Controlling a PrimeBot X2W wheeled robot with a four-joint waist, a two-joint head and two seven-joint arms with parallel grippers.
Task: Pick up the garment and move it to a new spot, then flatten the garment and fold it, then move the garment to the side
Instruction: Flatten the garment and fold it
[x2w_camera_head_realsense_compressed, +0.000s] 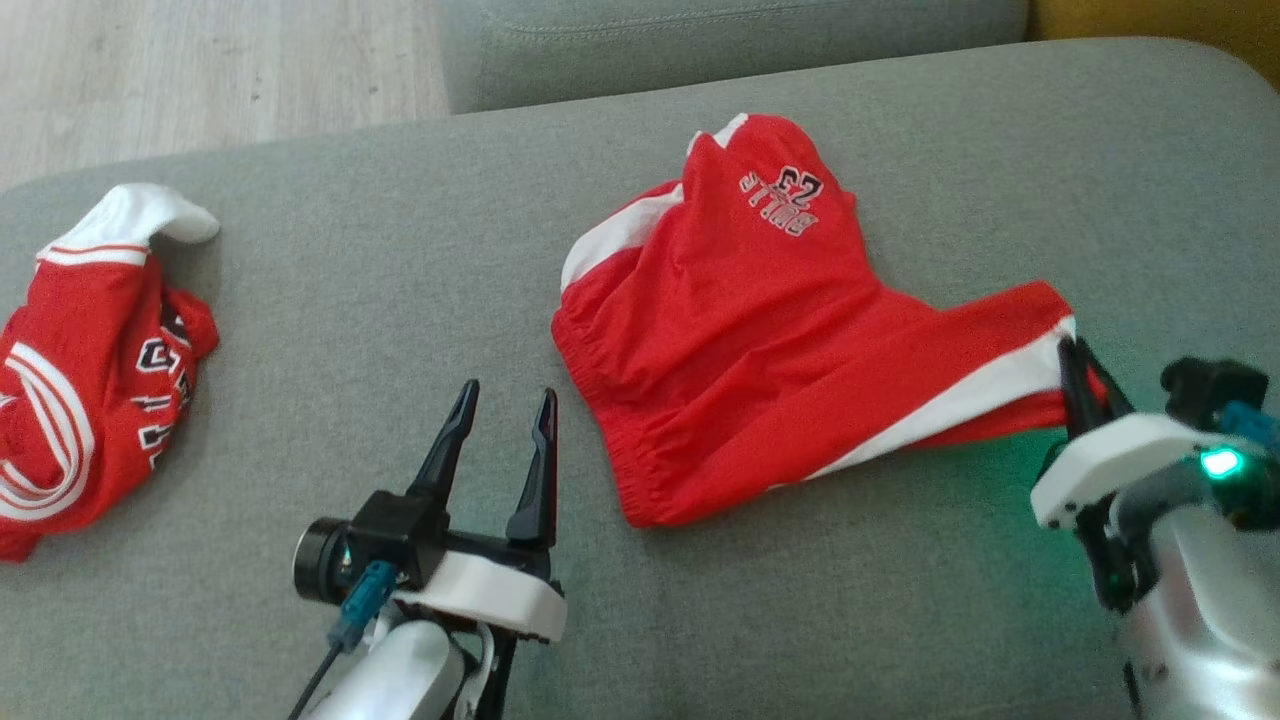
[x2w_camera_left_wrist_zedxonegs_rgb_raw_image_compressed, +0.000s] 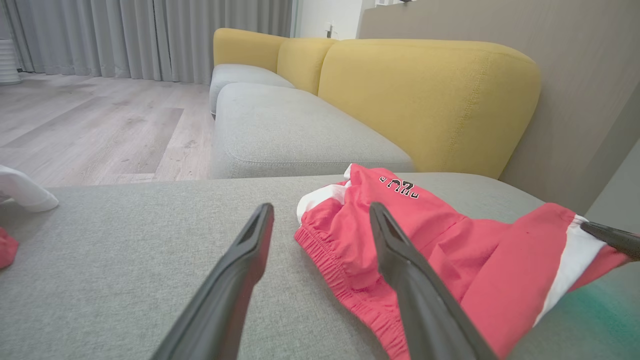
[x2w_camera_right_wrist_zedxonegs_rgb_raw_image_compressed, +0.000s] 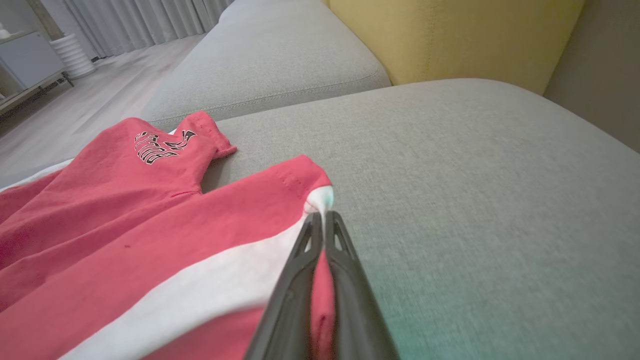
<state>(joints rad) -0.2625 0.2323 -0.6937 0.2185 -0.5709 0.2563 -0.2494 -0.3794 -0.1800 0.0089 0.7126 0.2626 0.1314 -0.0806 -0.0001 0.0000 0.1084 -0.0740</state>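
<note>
A pair of red shorts (x2w_camera_head_realsense_compressed: 760, 340) with white side stripes and an elastic waistband lies rumpled on a grey sofa cushion (x2w_camera_head_realsense_compressed: 400, 300). One leg, printed with small black-and-white lettering, points away. The other leg stretches to the right, its white-striped hem corner pinched in the closed right claw (x2w_camera_right_wrist_zedxonegs_rgb_raw_image_compressed: 324, 220).

Two garments (x2w_camera_head_realsense_compressed: 760, 330) (x2w_camera_head_realsense_compressed: 80, 400), two end effectors (x2w_camera_head_realsense_compressed: 508, 392) (x2w_camera_head_realsense_compressed: 1072, 352)

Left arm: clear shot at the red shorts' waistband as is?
Probably yes. The left end effector is open, fingers pointing toward the waistband of the red shorts, with bare cushion between. The right end effector pinches the far leg corner, clear of that path.
</note>
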